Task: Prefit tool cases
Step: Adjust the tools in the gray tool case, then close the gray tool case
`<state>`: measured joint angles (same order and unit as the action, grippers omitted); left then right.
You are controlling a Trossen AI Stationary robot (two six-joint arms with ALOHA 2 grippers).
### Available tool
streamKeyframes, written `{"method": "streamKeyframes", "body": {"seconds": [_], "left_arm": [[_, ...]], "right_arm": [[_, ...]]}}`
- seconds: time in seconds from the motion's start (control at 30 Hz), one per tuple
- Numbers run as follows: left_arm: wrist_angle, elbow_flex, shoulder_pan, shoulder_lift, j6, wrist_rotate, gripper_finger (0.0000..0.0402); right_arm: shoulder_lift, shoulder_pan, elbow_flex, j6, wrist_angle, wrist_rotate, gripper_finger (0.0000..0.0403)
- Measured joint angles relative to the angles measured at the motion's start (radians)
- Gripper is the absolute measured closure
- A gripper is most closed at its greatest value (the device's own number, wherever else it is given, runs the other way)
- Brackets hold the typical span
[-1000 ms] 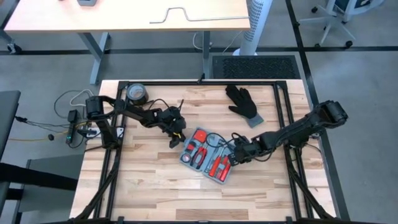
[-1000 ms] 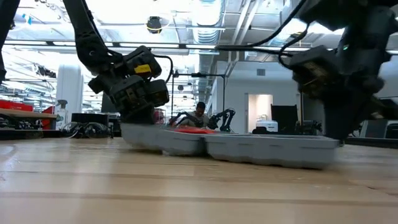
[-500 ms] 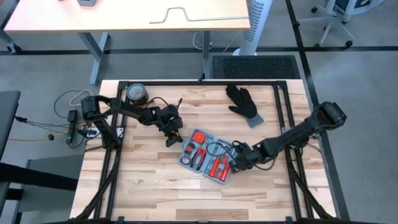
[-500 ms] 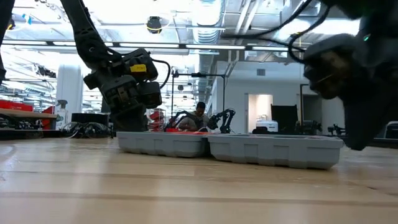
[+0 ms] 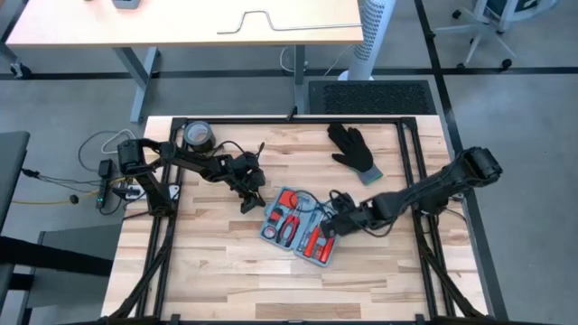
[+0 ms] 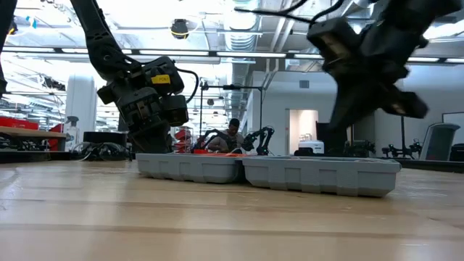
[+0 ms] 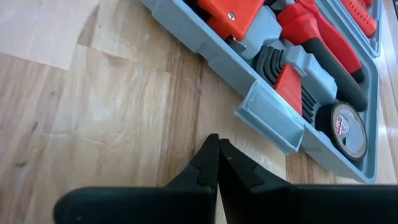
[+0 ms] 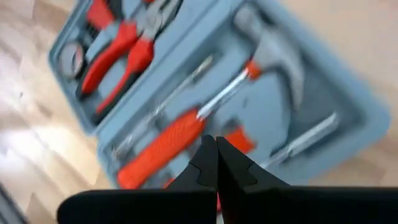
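The blue-grey tool case (image 5: 298,226) lies open and flat on the wooden table, with red-handled tools in its recesses. In the low view its two halves (image 6: 268,172) rest side by side on their bottoms. My left gripper (image 7: 217,140) is shut and hovers low over bare wood just left of the case's handle tab (image 7: 267,115), without touching it. My right gripper (image 8: 216,140) is shut and held above the case's right half (image 8: 249,81), clear of the hammer and screwdrivers. In the low view it stands well above the case.
A black glove (image 5: 354,149) lies at the far right of the table. A dark tape roll (image 5: 198,136) sits at the far left corner. Black frame rails (image 5: 411,171) run along the table's sides. Bare wood (image 5: 271,280) stretches toward the near edge.
My left gripper has backed a little toward the table's left, away from the case's left end. My right gripper has risen from table height at the case's right end and has gone leftward over the case's right half. Both stay shut.
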<state>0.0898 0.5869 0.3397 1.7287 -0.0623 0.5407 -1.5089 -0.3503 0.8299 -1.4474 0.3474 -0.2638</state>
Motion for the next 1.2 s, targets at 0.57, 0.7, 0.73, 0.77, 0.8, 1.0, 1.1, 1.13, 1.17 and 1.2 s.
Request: {"method": "streamKeyframes", "body": {"seconds": [0.57,0.7,0.73,0.77,0.8,1.0,1.1,1.13,1.17,1.2], "left_arm": [[0.007,-0.001,-0.001,0.000,-0.006,-0.002,0.0401],[0.007,-0.001,-0.001,0.000,-0.006,-0.002,0.0401],[0.007,-0.001,0.000,0.000,-0.006,-0.002,0.0402],[0.007,-0.001,0.000,0.000,-0.005,-0.002,0.0402],[0.007,-0.001,0.000,0.000,-0.005,-0.002,0.0402],[0.006,-0.001,0.000,0.000,0.003,0.008,0.0402],[0.006,-0.001,0.000,0.000,0.008,0.014,0.0402],[0.006,-0.001,-0.002,0.000,0.009,0.016,0.0402],[0.006,-0.001,-0.003,0.000,0.010,0.017,0.0402],[0.006,-0.001,-0.006,0.000,0.010,0.019,0.0401]], "right_arm": [[-0.194,0.086,0.023,0.105,-0.237,0.133,0.0403],[-0.089,0.063,0.066,0.119,-0.129,0.094,0.0403],[-0.061,0.055,0.073,0.120,-0.086,0.084,0.0403],[-0.040,0.045,0.079,0.116,-0.044,0.079,0.0403],[-0.024,0.035,0.085,0.107,-0.005,0.078,0.0403],[0.031,-0.083,0.093,-0.067,0.171,0.052,0.0403],[0.016,-0.151,0.090,-0.180,0.223,0.053,0.0403],[0.008,-0.170,0.091,-0.216,0.225,0.053,0.0403],[-0.004,-0.186,0.088,-0.244,0.223,0.053,0.0403],[-0.018,-0.194,0.082,-0.268,0.211,0.053,0.0403]]}}
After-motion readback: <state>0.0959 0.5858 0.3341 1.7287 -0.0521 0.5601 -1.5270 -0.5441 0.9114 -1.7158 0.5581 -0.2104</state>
